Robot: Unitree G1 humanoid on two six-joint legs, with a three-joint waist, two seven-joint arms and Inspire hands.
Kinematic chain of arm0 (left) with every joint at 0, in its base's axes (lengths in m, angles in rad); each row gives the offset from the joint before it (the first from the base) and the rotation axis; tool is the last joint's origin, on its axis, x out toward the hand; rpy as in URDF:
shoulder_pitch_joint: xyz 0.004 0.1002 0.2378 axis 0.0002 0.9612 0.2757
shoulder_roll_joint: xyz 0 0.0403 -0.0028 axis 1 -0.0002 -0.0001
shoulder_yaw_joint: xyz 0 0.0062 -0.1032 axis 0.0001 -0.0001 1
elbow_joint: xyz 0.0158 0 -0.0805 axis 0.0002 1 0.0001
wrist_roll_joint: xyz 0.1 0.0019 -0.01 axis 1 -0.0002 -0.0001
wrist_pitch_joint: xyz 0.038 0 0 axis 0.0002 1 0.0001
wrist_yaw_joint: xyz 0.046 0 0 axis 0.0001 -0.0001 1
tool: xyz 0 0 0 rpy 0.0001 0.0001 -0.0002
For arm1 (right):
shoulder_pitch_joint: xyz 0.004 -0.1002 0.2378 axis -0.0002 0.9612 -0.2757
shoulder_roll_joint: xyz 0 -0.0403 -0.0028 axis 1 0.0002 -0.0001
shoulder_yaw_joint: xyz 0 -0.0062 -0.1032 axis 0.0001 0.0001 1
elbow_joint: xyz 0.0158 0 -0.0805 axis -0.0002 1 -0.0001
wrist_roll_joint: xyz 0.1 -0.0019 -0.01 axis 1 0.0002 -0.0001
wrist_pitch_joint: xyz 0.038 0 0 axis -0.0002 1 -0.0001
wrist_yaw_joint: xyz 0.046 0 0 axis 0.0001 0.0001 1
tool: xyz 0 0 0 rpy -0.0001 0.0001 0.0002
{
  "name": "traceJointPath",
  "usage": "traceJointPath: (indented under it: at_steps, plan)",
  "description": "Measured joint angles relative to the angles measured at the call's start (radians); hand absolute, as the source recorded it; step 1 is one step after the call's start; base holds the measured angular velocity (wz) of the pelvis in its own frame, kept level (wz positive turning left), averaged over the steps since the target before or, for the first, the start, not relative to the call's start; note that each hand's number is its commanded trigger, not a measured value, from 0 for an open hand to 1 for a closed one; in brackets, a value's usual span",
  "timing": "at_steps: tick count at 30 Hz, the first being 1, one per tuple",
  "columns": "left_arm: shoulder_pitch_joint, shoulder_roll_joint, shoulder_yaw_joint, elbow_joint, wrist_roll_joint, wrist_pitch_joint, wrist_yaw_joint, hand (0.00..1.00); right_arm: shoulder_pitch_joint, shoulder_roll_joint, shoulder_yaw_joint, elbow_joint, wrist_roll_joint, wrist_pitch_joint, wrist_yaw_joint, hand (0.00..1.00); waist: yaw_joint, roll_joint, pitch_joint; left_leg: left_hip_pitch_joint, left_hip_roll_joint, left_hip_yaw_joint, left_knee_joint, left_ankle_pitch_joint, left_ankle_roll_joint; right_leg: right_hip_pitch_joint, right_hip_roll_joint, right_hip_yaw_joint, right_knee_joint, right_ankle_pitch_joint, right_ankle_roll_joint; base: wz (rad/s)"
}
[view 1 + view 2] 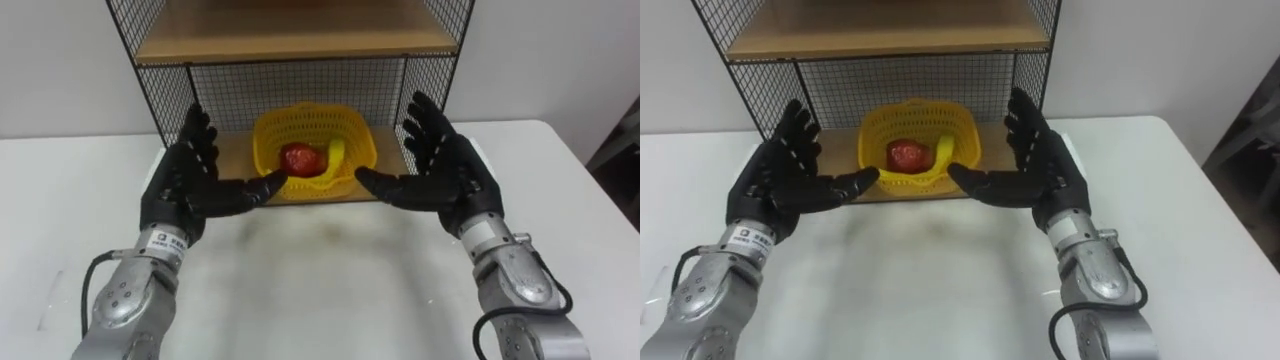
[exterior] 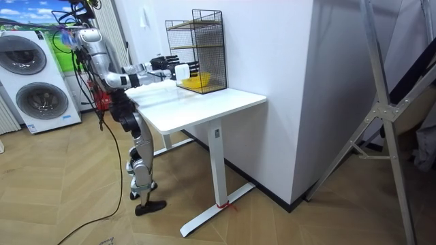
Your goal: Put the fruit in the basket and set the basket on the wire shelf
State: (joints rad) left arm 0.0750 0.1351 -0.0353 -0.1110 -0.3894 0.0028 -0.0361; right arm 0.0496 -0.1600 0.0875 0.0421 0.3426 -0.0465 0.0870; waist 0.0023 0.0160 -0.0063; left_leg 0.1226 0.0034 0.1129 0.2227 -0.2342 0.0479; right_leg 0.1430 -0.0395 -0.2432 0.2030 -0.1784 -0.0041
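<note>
Two pieces of fruit lay inside the yellow basket (image 1: 352, 128): a round red fruit (image 1: 298, 158) near its middle and a banana (image 1: 336, 157) just to the right of it, curving up against the basket's wall. The basket itself stood on the lowest wooden board of the wire shelf (image 1: 160, 100), beneath a second wooden board (image 1: 290, 30) higher up. Black mesh closed in the space behind the basket and to either side of it.

Both of the robot's hands hovered in front of the basket, over the white tabletop (image 1: 320, 285), with their palms turned toward each other. The left hand (image 1: 185, 185) was to the left of the basket, its fingers straight and spread and pointing upward, and its thumb reached in toward the basket's front rim. The right hand (image 1: 445, 175) mirrored it on the basket's right, fingers likewise fanned out and thumb stretched inward. Whether either thumb tip touched the rim could not be told. Neither hand held anything.

From the room view, the basket (image 2: 197, 82) showed as a yellow patch at the foot of the wire shelf, at the wall end of the tabletop. The robot stood upright on the wooden floor on the room view's left of the basket, both arms stretched out level toward it. Farther off on that same side of the basket stood two washing machines (image 2: 37, 88).
</note>
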Motion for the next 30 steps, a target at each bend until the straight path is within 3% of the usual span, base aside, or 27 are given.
traceJointPath:
  at_steps: [2,4,9,12,17,18,23,26,28,30]
  plan:
    - [0.024,-0.006,0.000,-0.028,0.000,-0.030,0.000,0.00,0.043,0.000,-0.003,-0.050,-0.013,-0.002,0.001,0.00,-0.001,0.003,-0.0012,-0.003,0.000,0.000,-0.001,0.000,0.000,-0.002,0.000,-0.002,-0.001,0.000,0.000,0.00]
    - [0.069,-0.006,-0.001,-0.036,-0.002,-0.062,0.001,0.00,0.064,0.000,-0.009,-0.062,-0.033,-0.028,-0.003,0.00,-0.009,0.004,-0.0015,-0.001,0.000,0.000,-0.002,0.000,0.000,-0.001,0.004,0.000,-0.001,0.000,0.000,0.00]
    - [0.125,-0.004,0.003,-0.036,0.000,-0.079,0.001,0.00,0.086,0.003,-0.064,-0.064,-0.064,-0.057,-0.024,0.00,-0.023,-0.004,0.0017,-0.010,-0.001,0.001,0.000,0.001,-0.001,-0.009,0.006,-0.001,0.000,0.000,0.000,0.00]
    - [0.151,-0.005,0.016,-0.053,0.016,-0.108,0.001,0.00,0.125,0.006,-0.087,-0.108,-0.112,-0.074,-0.032,0.00,-0.023,-0.009,0.0005,-0.016,-0.001,0.003,0.000,0.001,-0.001,-0.024,0.006,0.001,-0.001,-0.001,0.000,-0.04]
    - [0.173,-0.005,0.079,-0.105,0.029,-0.190,0.011,0.00,0.154,0.006,-0.130,-0.171,-0.130,-0.137,-0.096,0.00,-0.014,-0.012,0.0021,-0.024,0.001,0.025,-0.001,0.001,-0.001,-0.040,0.009,0.023,0.004,-0.001,0.000,-0.13]
    - [0.173,-0.007,0.094,-0.114,0.031,-0.218,0.021,0.00,0.157,0.006,-0.145,-0.180,-0.137,-0.164,-0.113,0.00,-0.014,-0.014,0.0025,-0.023,0.001,0.025,-0.001,0.001,-0.001,-0.040,0.009,0.023,0.003,-0.001,0.000,0.00]
    - [0.175,-0.011,0.140,-0.183,0.036,-0.233,0.108,0.00,0.158,0.007,-0.222,-0.234,-0.160,-0.228,-0.224,0.00,-0.001,-0.016,0.0015,-0.025,0.001,0.024,-0.008,0.001,-0.001,-0.047,0.011,0.024,0.001,-0.001,0.000,0.00]
    - [0.176,-0.016,0.202,-0.267,0.040,-0.270,0.192,0.00,0.174,0.006,-0.282,-0.300,-0.171,-0.254,-0.307,0.00,0.006,-0.009,-0.0013,-0.025,0.000,0.025,-0.021,0.001,-0.002,-0.053,0.011,0.025,0.001,-0.001,0.000,-0.01]
    - [0.176,-0.017,0.297,-0.328,0.043,-0.333,0.270,0.00,0.173,0.003,-0.345,-0.326,-0.211,-0.285,-0.373,0.00,0.007,-0.002,-0.0066,-0.025,0.000,0.024,-0.025,0.002,-0.003,-0.052,0.013,0.026,0.001,-0.001,0.000,-0.02]
    - [0.175,-0.016,0.360,-0.360,0.052,-0.371,0.343,0.00,0.172,-0.011,-0.395,-0.341,-0.228,-0.305,-0.444,0.00,0.007,0.001,-0.0076,-0.022,-0.001,0.023,-0.026,0.002,-0.003,-0.049,0.012,0.026,0.001,-0.002,0.002,0.02]
